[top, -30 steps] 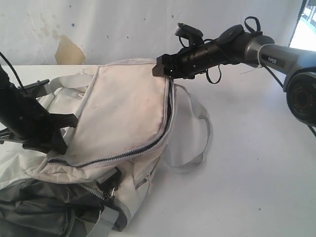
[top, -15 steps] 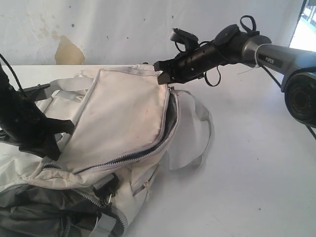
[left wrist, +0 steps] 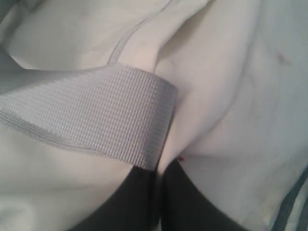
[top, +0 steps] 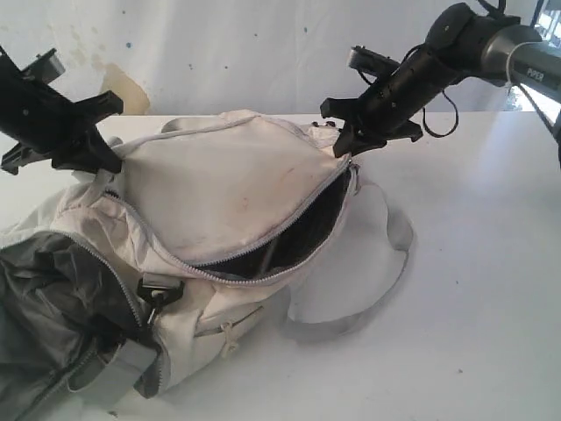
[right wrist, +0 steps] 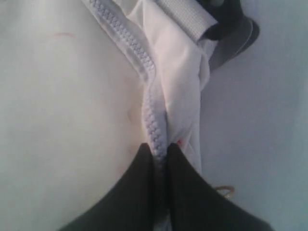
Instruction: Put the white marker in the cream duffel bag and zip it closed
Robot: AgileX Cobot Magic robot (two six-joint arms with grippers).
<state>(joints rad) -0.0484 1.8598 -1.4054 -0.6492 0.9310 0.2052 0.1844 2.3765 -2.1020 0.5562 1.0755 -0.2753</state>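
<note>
so both arms had the cream duffel bag pinched up off the table by its two ends. The left gripper, upper left of the exterior view, was clamped tight on cream fabric right beside a grey webbing strap. The right gripper, upper right, was closed down on the zip tape at the bag's far corner. The main opening gaped dark and ran diagonally from lower centre up to the upper right, ending right at the right gripper, so that arm was the nearer one to the zip line. Couldn't spot the white marker anywhere, I'd guess it was already inside but the dark lining hid everything. Couldn't pick out the slider either, so which way to pull was anyone's guess
</note>
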